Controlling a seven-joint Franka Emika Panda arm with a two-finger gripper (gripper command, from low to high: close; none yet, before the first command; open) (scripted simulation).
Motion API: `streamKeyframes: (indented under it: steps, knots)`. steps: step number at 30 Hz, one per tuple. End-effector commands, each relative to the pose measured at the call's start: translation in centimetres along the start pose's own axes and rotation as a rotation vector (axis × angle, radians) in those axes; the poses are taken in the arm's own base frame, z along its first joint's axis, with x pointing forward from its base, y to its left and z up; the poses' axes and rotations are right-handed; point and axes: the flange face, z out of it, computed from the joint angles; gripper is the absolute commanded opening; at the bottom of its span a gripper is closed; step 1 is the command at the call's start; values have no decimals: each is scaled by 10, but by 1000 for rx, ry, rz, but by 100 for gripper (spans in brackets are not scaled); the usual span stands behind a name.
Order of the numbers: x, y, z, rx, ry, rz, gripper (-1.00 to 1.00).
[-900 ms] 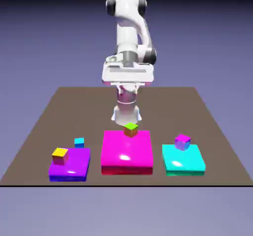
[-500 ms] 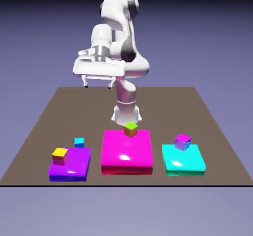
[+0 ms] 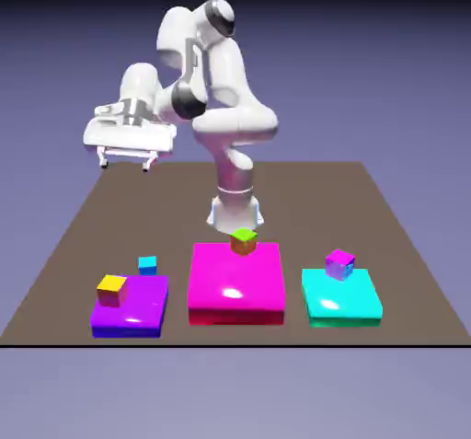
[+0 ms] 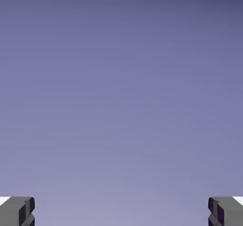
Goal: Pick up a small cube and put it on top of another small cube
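Observation:
The small cube [image 3: 147, 265], cyan on top with blue sides, rests on the brown table [image 3: 92, 216] just behind the purple block [image 3: 131, 306] at the exterior view's left. My gripper [image 3: 124, 162] hangs high above the table's far left, well up and back from the small cube, open with nothing between its fingers. In the hand view only the blue-violet backdrop shows, with my gripper [image 4: 121, 212] standing wide and two grey fingertips [image 4: 19, 211] at the bottom corners.
A yellow-topped cube [image 3: 112, 289] sits on the purple block. A green-and-orange cube [image 3: 244, 240] stands at the back edge of the magenta block [image 3: 235, 285]. A purple cube [image 3: 339, 263] rests on the cyan block [image 3: 342, 301].
The arm has swung from above the table's middle toward the exterior view's left, carrying the open gripper along. The cubes have not moved.

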Motion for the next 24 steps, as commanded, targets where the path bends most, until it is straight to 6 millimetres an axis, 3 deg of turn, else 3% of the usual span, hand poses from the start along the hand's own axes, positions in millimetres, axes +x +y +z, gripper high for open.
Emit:
streamKeyframes:
  steps: [1,12,18,24]
  knots:
    - [-3,10,0,3,2,0,0]
    - [-57,108,11,36,-3,3,0]
    - [-104,148,24,61,-20,6,0]
    - [-160,176,39,93,-47,8,0]
